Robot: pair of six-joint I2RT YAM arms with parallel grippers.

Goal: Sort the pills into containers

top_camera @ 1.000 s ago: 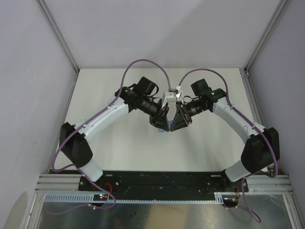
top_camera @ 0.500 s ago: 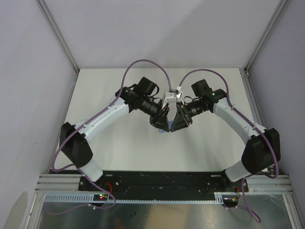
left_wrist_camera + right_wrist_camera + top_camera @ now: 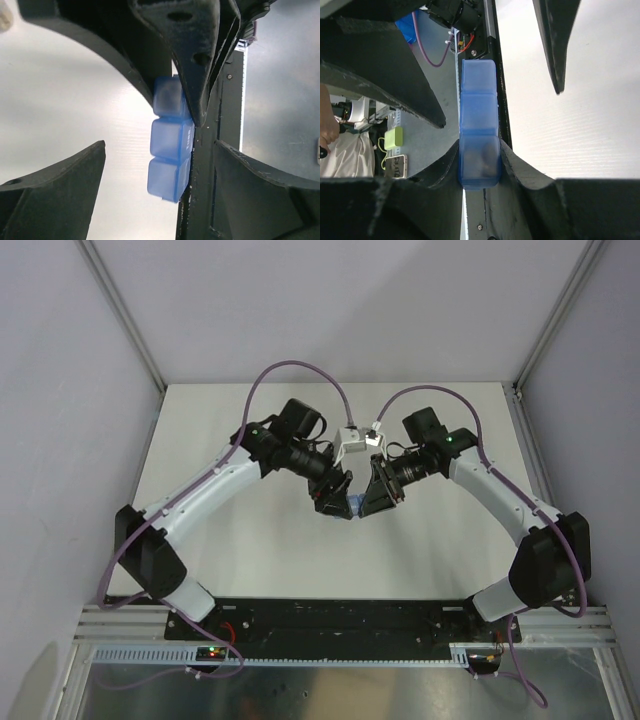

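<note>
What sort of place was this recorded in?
Most likely a lab robot cell, not a home or pharmacy: a bare white table fenced by plain panels on aluminium posts, a left arm and right arm bolted to a black base plate, and loose purple cables.

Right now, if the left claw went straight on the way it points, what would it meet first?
Probably the blue strip that the right claw holds; it sits dead ahead of the open left claw, though depth is unclear.

White table (image 3: 420,560), grey walls (image 3: 350,310) around — small green box (image 3: 393,137) beyond its edge
</note>
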